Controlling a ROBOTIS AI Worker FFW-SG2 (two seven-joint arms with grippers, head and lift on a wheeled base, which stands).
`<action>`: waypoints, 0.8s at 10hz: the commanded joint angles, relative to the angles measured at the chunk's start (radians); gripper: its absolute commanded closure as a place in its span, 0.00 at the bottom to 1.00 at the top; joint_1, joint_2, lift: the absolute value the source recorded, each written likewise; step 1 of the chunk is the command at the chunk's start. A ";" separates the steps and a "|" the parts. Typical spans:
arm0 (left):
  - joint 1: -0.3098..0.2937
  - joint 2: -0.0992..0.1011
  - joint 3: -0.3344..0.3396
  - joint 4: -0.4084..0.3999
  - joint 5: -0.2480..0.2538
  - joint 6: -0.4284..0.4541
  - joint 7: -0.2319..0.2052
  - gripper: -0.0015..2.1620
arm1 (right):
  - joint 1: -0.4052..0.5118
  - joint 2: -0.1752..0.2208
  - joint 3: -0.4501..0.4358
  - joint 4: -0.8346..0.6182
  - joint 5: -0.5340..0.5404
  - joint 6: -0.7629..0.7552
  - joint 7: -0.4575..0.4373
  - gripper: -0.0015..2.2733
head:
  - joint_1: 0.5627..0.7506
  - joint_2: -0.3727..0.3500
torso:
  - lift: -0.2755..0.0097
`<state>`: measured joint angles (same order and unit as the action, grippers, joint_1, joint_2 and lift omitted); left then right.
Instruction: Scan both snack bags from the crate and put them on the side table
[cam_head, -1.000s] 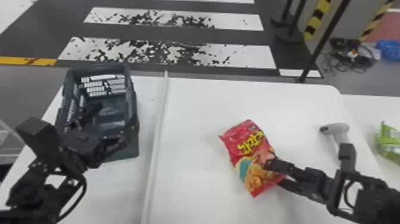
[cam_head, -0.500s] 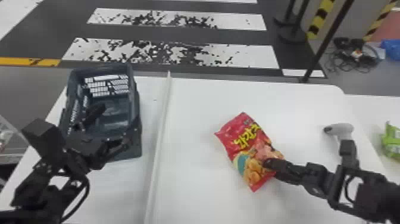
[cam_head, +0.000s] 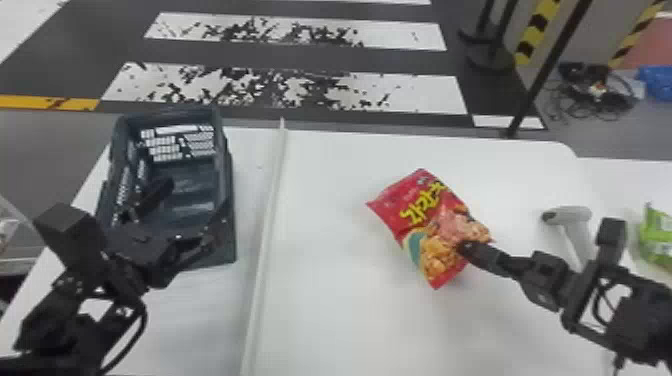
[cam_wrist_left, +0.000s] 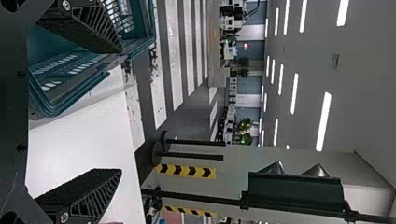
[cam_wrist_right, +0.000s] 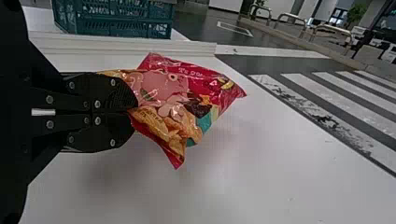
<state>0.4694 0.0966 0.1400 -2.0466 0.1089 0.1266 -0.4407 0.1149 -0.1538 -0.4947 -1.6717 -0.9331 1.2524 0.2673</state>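
Pinching the red snack bag (cam_head: 425, 225) by its lower part, our right gripper (cam_head: 466, 246) holds it over the white table (cam_head: 345, 310). Since a moment ago, we have shifted the bag slightly farther from us in the head view. The scanner (cam_head: 577, 215) stands between it and the side table (cam_head: 620, 172), where we see the green bag (cam_head: 657, 237). Across the white strip (cam_head: 270, 210), our left gripper (cam_head: 197, 200) hangs at the crate (cam_head: 227, 175), fingers spread wide, one reaching over its inside, where part of the floor shows.
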 joint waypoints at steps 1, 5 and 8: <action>0.003 0.000 0.003 -0.003 0.000 -0.001 -0.001 0.04 | 0.025 0.002 0.005 -0.137 0.069 -0.072 -0.014 0.99 | 0.70 0.45 | 0.66; 0.003 0.000 0.006 -0.004 0.000 -0.001 -0.001 0.04 | 0.120 -0.039 0.268 -0.444 0.634 -0.351 -0.083 0.99 | 0.70 0.38 | 0.66; 0.001 0.003 0.006 -0.003 0.000 0.002 -0.003 0.04 | 0.195 -0.113 0.527 -0.436 1.076 -0.618 -0.168 0.99 | 0.70 0.39 | 0.66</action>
<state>0.4716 0.0987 0.1458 -2.0499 0.1089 0.1276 -0.4434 0.2928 -0.2493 -0.0239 -2.1209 0.0493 0.6948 0.1030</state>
